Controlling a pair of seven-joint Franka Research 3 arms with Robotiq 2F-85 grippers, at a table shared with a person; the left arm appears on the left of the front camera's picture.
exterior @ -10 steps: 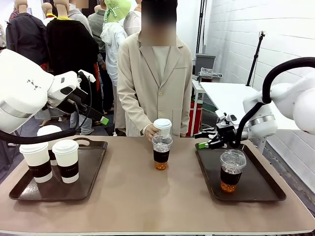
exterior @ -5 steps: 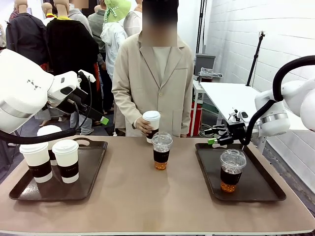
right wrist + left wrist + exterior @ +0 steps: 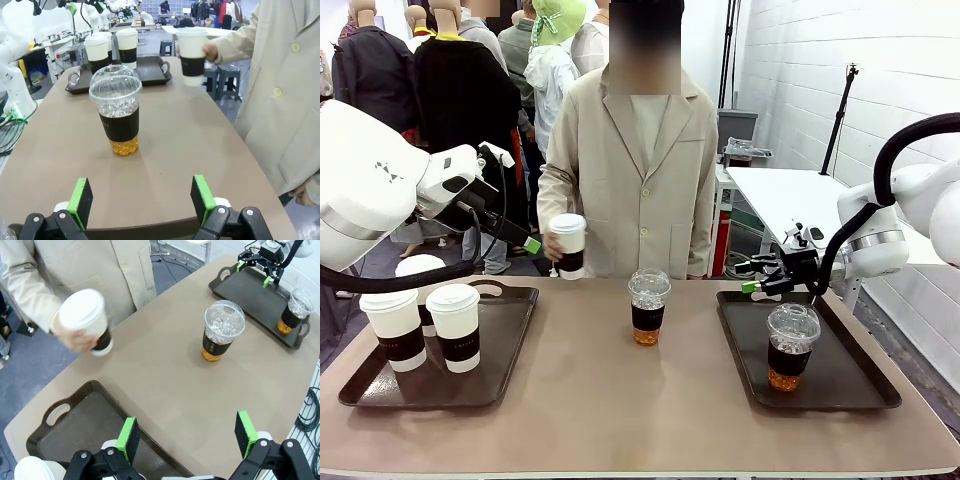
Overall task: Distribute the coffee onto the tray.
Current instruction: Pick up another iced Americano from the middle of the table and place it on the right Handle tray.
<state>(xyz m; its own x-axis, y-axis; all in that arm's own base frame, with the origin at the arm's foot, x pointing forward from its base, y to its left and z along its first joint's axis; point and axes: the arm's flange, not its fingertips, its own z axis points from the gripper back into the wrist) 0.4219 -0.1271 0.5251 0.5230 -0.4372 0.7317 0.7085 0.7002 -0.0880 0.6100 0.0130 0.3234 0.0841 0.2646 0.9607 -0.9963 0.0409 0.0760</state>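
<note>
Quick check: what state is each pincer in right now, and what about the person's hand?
Left pincer: open, holding nothing.
Right pincer: open, holding nothing.
Person's hand: holding a white paper cup.

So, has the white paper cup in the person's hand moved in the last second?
Yes. The white paper cup has gone from just behind the clear cup at mid-table toward the robot's left, nearer the left tray.

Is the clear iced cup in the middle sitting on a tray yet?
No. The clear cup stands on the bare table, between the left tray and right tray.
</note>
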